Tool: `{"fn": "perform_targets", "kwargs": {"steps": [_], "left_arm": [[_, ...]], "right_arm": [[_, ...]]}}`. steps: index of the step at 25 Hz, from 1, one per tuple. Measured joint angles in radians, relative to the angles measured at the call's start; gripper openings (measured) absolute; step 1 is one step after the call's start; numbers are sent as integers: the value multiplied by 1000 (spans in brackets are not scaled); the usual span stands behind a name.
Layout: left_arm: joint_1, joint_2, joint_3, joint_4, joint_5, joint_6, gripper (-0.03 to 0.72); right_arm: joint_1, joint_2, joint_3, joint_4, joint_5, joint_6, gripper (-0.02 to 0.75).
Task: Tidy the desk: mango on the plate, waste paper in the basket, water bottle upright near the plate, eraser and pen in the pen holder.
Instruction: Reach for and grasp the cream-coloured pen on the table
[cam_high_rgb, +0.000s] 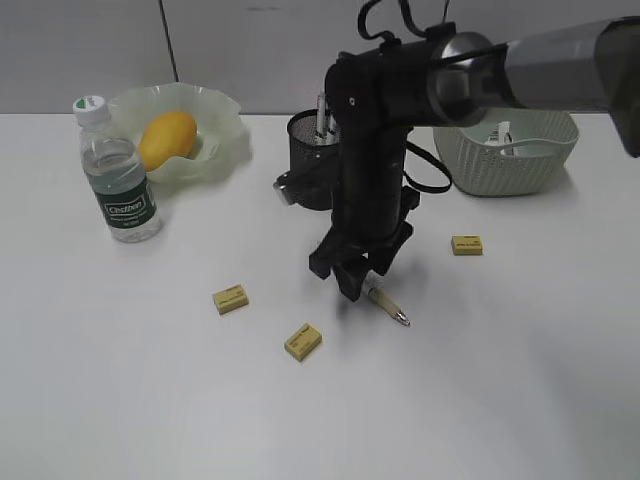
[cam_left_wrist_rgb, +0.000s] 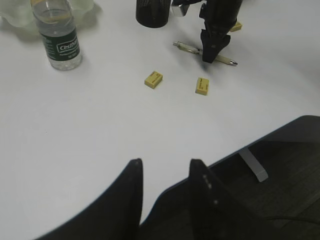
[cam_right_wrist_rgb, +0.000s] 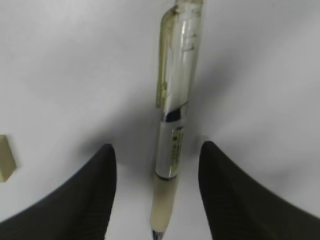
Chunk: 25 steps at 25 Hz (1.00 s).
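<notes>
The right hand stands low over the white surface with its fingers spread on either side of the clear-barrelled pen, which lies flat between them; neither finger touches it. The left hand hangs well back above bare surface, its fingers parted and holding nothing. The mango sits in the wavy-rimmed plate, and the water bottle stands upright just beside it. The black mesh pen holder is behind the right arm. White paper lies in the sage-green basket. Three yellow erasers lie scattered on the surface.
</notes>
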Motion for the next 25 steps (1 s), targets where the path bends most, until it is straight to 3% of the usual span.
{"fn": "perform_targets", "kwargs": {"steps": [9, 18, 25], "left_arm": [[0, 0, 0, 0, 0, 0, 239], [0, 0, 0, 0, 0, 0, 239], [0, 0, 0, 0, 0, 0, 239]], "right_arm": [[0, 31, -6, -30, -39, 0, 337], [0, 53, -55, -40, -40, 0, 115], [0, 54, -153, -21, -9, -3, 113]]}}
